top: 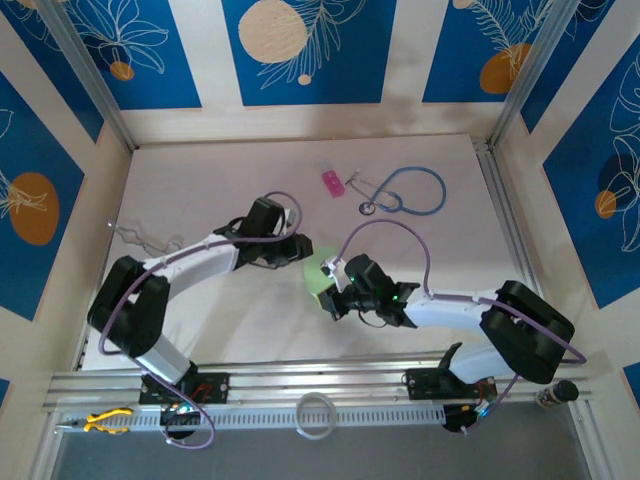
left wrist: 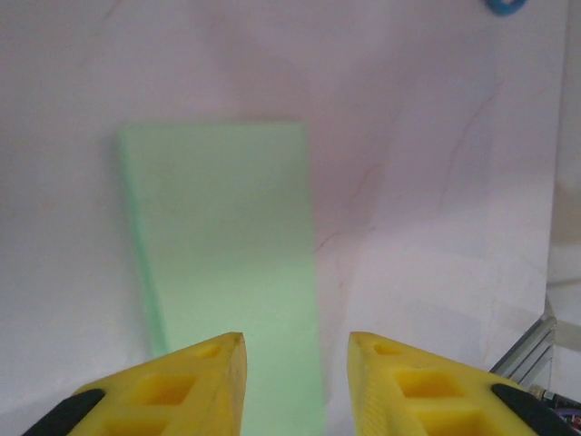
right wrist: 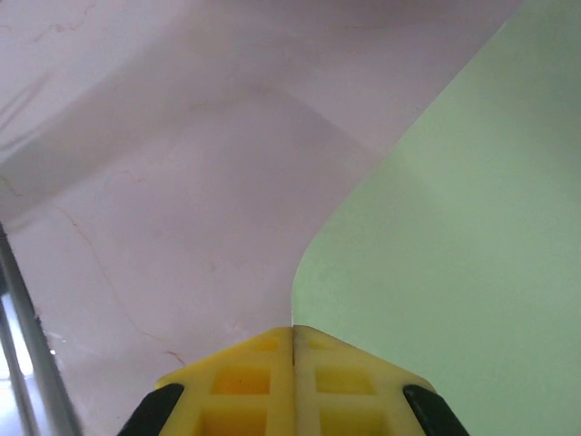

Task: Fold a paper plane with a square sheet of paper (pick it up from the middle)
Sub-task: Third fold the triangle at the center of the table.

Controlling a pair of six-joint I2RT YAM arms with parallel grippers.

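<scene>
**mika:** ok so where's the green sheet (left wrist: 227,236) sitting, and what are the two grippers doing?

**jo:** middle of the white table (top: 230,180), right between the two arms. From the left wrist cam it's a long strip lying flat, running away from the fingers, with a darker band down its left edge. The left gripper (left wrist: 295,363) has its yellow jaws apart with a clear gap; the near end of the strip goes under the left-hand finger and into that gap; nothing clamped there as far as I can see

**mika:** and the right one?

**jo:** right gripper (right wrist: 293,350) is closed up tight; the two yellow fingers are pressed together with just a seam between them. The sheet sits on the right side of that cam, pale and close; its rounded edge curves down and meets the tips right at the seam. Whether it's nipped in there or just touching, I can't tell. From the top cam the right gripper is at the near edge of the paper and the left one at its far-left side

**mika:** other stuff nearby?

**jo:** pink block (top: 332,183) and a blue stethoscope (top: 410,190) toward the back of the table; both well apart from the paper
</scene>
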